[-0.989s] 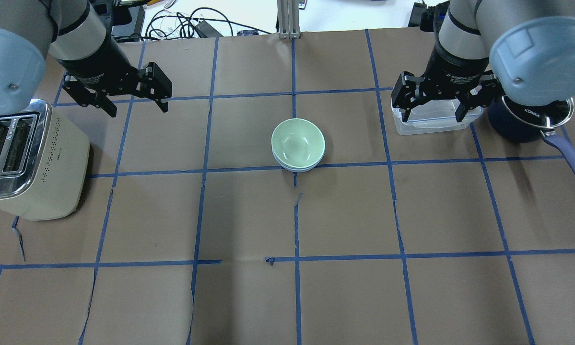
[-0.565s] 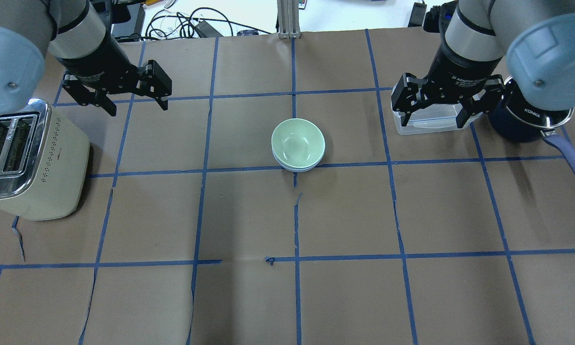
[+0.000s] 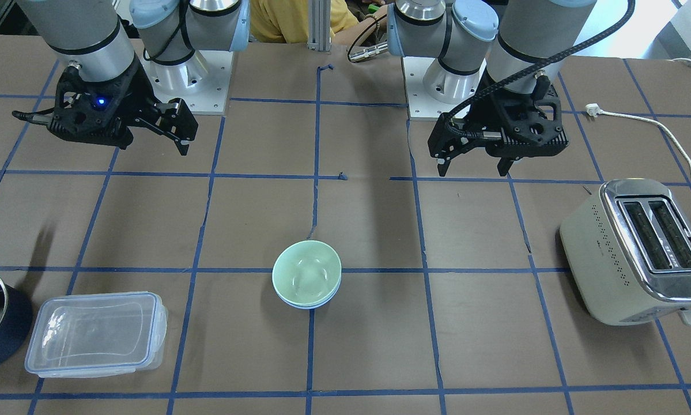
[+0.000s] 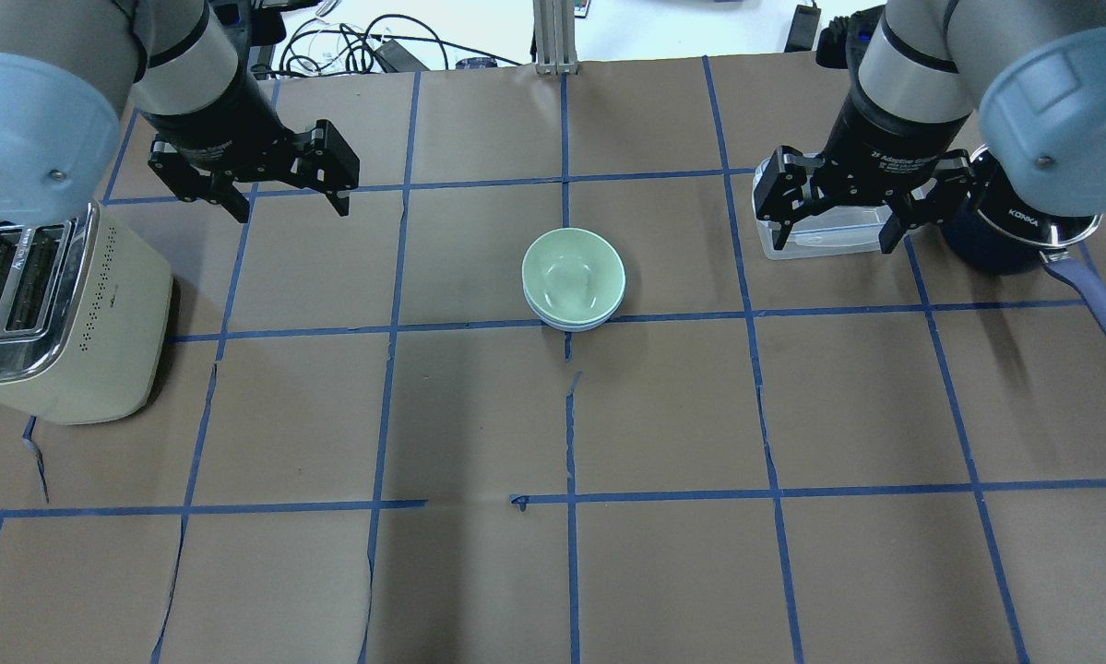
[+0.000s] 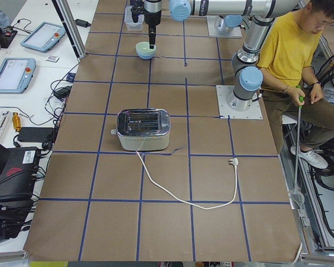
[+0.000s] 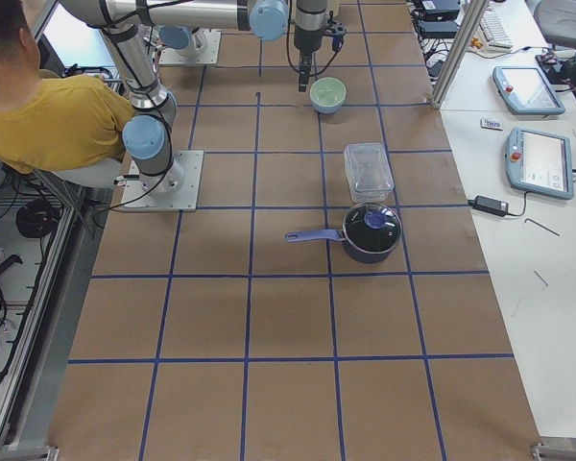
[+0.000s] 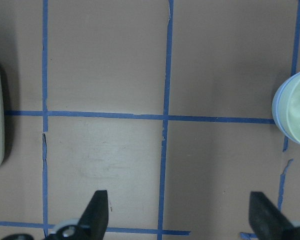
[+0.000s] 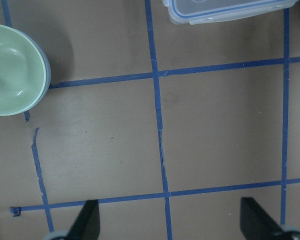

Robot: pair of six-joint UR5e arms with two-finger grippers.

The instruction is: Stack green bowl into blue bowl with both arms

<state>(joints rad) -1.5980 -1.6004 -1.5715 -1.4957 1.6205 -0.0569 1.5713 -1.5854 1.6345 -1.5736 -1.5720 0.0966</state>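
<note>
**Item 1, left gripper** (image 4: pixel 292 210): jaws spread wide, nothing between them, touching nothing. I read it as raised above the table (image 4: pixel 479 415), at 10 o'clock from the bowls and well apart from them.

**Item 2, right gripper** (image 4: pixel 825 235): jaws equally wide and empty. It sits at 2 o'clock from the bowls, raised over bare table, short of the clear container (image 3: pixel 94 331).

**Item 3, green bowl** (image 4: pixel 573 275): upright and nested inside the blue bowl (image 4: pixel 566 326). The pair stands near the table's centre, just beside a tape crossing.

**Item 4, toaster** (image 4: pixel 73 314): at 9 o'clock from the bowls.

**Item 5, saucepan** (image 6: pixel 372 230): lid on, at 3 o'clock from the container in my overhead view.

**View notes:**
- The overhead view gives the blue bowl only as a thin crescent at 6 o'clock under the green rim. The left wrist camera shows blue edging round the green.
- The overhead view hides part of the container behind the right gripper. The front-facing view shows it whole.
- Each wrist camera shows two dark fingertips (image 7: pixel 97 210) at the bottom edge, far apart, with bare paper between them.
- The left side view shows the toaster's cord (image 5: pixel 189 194) lying loose and a seated person (image 5: pixel 289 50) in yellow.
</note>
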